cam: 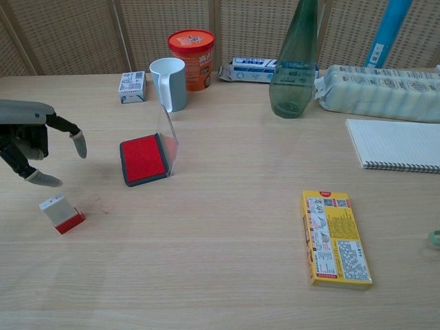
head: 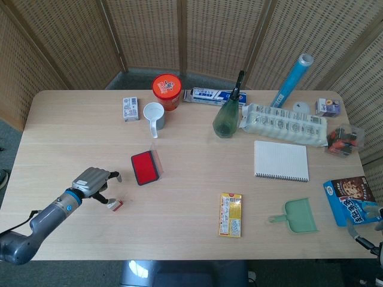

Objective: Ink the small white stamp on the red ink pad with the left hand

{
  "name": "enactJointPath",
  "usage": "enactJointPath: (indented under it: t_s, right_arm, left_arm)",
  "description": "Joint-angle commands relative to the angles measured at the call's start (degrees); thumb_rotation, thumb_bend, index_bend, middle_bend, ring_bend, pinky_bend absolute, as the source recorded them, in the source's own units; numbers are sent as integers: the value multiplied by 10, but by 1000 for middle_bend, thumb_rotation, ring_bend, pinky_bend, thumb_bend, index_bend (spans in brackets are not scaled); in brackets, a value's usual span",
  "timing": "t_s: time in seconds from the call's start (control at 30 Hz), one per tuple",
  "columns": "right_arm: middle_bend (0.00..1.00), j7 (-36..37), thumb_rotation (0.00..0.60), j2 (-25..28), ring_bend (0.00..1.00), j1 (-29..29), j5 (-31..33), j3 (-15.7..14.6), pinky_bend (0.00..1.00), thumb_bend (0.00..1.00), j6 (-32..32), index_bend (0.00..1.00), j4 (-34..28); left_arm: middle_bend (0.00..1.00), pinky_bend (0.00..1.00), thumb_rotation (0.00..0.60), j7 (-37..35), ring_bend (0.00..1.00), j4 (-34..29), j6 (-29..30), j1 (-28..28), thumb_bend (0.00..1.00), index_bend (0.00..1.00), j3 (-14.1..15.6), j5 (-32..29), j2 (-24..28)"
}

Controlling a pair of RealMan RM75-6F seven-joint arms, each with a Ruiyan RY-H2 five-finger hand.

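The small white stamp (cam: 61, 214) with its red base lies tilted on the table at the front left, also seen as the stamp (head: 116, 205) in the head view. My left hand (cam: 31, 141) hovers above and behind it, fingers spread and holding nothing; the head view shows the left hand (head: 91, 182) just left of the stamp. The red ink pad (cam: 144, 158) sits open to the right, its clear lid (cam: 169, 137) standing up; the head view shows the ink pad (head: 144, 167) too. Only a bit of my right hand (head: 366, 238) shows at the right edge.
A white cup (cam: 169, 83), orange tub (cam: 192, 49), small box (cam: 132, 86) and green bottle (cam: 293, 65) stand behind the pad. A yellow packet (cam: 335, 237) and notebook (cam: 396, 144) lie to the right. A green dustpan (head: 297, 216) and cookie box (head: 346, 200) sit far right.
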Motion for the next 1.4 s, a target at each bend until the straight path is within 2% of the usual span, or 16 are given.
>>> enactJointPath:
  t_s: [0.03,0.13,0.27,0.37,0.5,0.63,0.77,0.93,1.1,1.4]
  right_arm:
    - [524,-3,341,1,629,1,-1,1,521,278,0,430,0]
    - [523,-6,341,5,616,3,-2,4,516,278,0,430,-3]
    - [493,-11,339,13,550,8,-1,7,464,279,-7,430,-11]
    - [464,-20,343,24,492,15,1,7,410,279,-22,429,-21]
    - [442,-32,340,41,454,32,-2,7,385,279,-50,424,-38]
    - [411,-47,340,53,405,51,-10,4,326,282,-80,396,-53]
    - [393,-66,339,65,382,71,-15,-1,306,286,-113,383,-74]
    - [393,-92,339,78,388,94,-20,-10,314,289,-154,381,-97]
    - [395,-105,339,94,395,112,-15,-18,325,288,-190,381,-117]
    - [405,-91,341,96,407,124,-21,-30,343,288,-208,381,-112]
  left_arm:
    - [992,870,506,-7,956,-21,40,16,190,266,-12,16,14]
    - [909,797,467,-17,838,-32,73,30,174,264,-21,29,20]
    - [720,555,440,-28,606,-55,118,53,164,264,-29,38,41]
    - [658,513,414,-26,551,-72,163,77,151,264,-30,46,60]
    - [614,447,402,1,514,-94,255,124,149,264,-32,53,69]
    - [533,335,368,27,408,-124,324,167,147,264,-23,62,77]
    - [513,275,359,52,388,-150,389,210,146,270,-13,75,76]
    - [513,265,358,82,388,-168,464,262,146,283,0,95,65]
    - [513,265,356,107,388,-179,499,296,146,326,14,113,63]
    - [513,265,363,122,388,-209,521,325,146,373,22,144,65]
